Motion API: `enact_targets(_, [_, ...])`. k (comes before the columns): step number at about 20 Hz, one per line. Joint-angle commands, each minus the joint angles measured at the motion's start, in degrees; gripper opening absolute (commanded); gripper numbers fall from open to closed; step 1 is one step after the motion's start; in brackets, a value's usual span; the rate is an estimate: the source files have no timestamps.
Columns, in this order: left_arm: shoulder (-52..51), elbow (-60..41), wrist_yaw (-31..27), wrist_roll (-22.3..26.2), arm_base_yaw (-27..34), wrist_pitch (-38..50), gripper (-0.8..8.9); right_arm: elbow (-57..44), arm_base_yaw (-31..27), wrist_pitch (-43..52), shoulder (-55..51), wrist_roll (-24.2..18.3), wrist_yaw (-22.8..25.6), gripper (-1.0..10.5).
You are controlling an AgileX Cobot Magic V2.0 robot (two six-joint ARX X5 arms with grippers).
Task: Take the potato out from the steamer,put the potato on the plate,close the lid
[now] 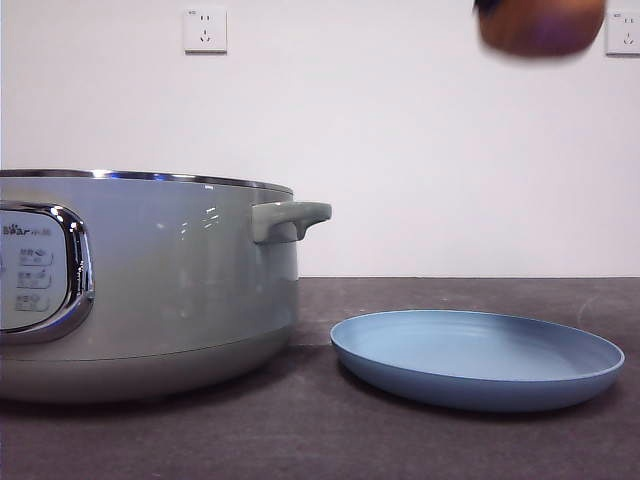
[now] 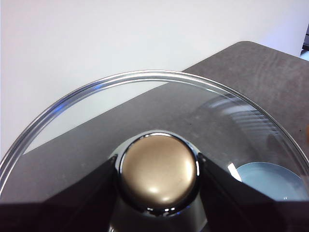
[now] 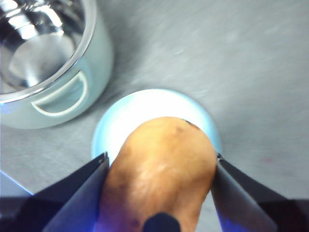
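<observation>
The large round pale sage-green steamer (image 1: 150,285) with its chrome rim stands uncovered on the dark grey table (image 1: 320,440). Its chrome-framed control panel (image 1: 35,270) carries the word "Bear" near the top; the small button labels beneath it are too fine to read. A stubby green side handle (image 1: 290,220) juts from the steamer toward the shallow round light-blue plate (image 1: 478,358), which lies flat on the table just beside the steamer's base, apart from it.

The right gripper (image 3: 161,166) pinches the lumpy oval orange-brown potato (image 3: 159,174), one black jaw pressed to each flank. In the right wrist view the potato hangs directly over the plate, hiding much of its middle, with the steamer's polished empty interior off to one side. The potato's long axis runs lengthwise between the jaws, from the wrist outward, its rounded free end over the plate. In the front view only its underside shows, high above the plate's far side and well clear of it.

The left gripper (image 2: 158,169) is clamped on the lid's rounded knob (image 2: 158,174), which looks bronze-gold here with a chrome base. The domed glass lid (image 2: 96,111) with its chrome rim band is held aloft, away from the steamer, table and a sliver of the plate showing through the glass.

Two white wall sockets (image 1: 205,30) sit on the white wall behind the steamer.
</observation>
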Motion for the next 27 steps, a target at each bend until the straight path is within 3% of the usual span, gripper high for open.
enact_targets(1, [-0.63,0.68,-0.02,-0.35,-0.20,3.04,-0.08,-5.51,-2.29,5.77,2.49,0.35,-4.24,-0.1])
enact_targets(6, [-0.33,0.68,-0.04,-0.35,-0.20,2.91,-0.08,-9.05,-6.49,12.28,14.36,0.26,-7.26,-0.1])
enact_targets(13, [1.09,0.68,-0.11,-0.31,-0.20,2.58,-0.08,-9.05,-6.93,17.38,28.52,0.07,-10.21,-0.1])
enact_targets(21, [1.68,0.68,-0.11,-0.13,-0.20,2.58,-0.08,-9.07,-6.95,17.55,32.15,0.04,-10.19,-0.1])
enact_targets(23, [1.73,0.68,-0.11,-0.13,-0.20,2.58,-0.08,-9.07,-6.95,17.40,32.15,0.20,-10.19,0.6])
enact_targets(26, [1.77,0.68,-0.11,-0.13,-0.20,2.58,-0.08,-9.05,-6.95,17.31,32.13,1.09,-10.14,4.2])
enact_targets(27, [1.81,0.68,-0.09,-0.13,-0.20,2.58,-0.08,-9.05,-6.95,17.18,32.13,1.09,-10.14,4.9])
